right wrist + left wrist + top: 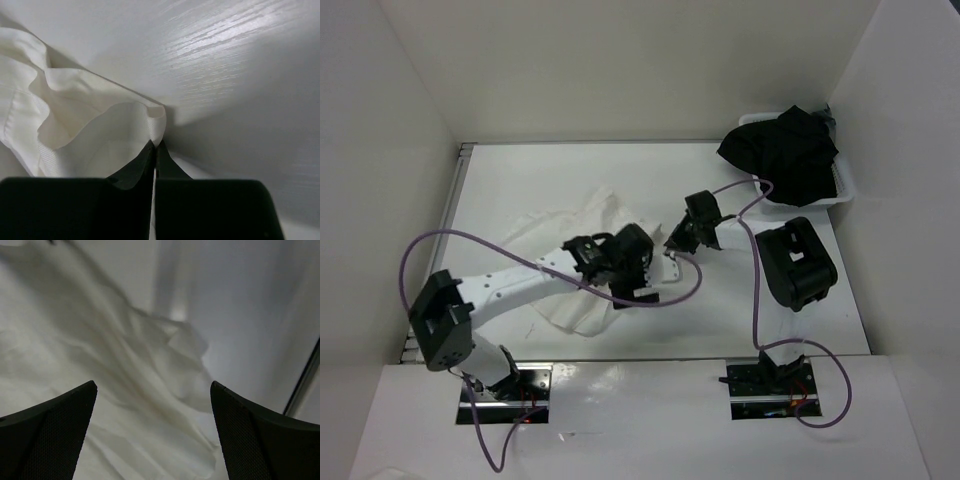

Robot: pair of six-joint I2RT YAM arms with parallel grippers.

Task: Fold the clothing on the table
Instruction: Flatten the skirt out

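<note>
The thin white wrinkly fabric garment (pixel 585 215) is lying crumpled, not yet folded, toward nine o'clock of the flat matte white table (pixel 520 170); the right gripper (pixel 154 145) is pinching its three o'clock hem; the left gripper (pixel 152 390) is hanging released above it; nearly all the folding is seemingly waiting.

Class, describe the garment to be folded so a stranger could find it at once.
Start at the white table. Mid-table, under the left arm, lies a crumpled white garment. Unlike the black garment heaped in the bin, it is white.
</note>
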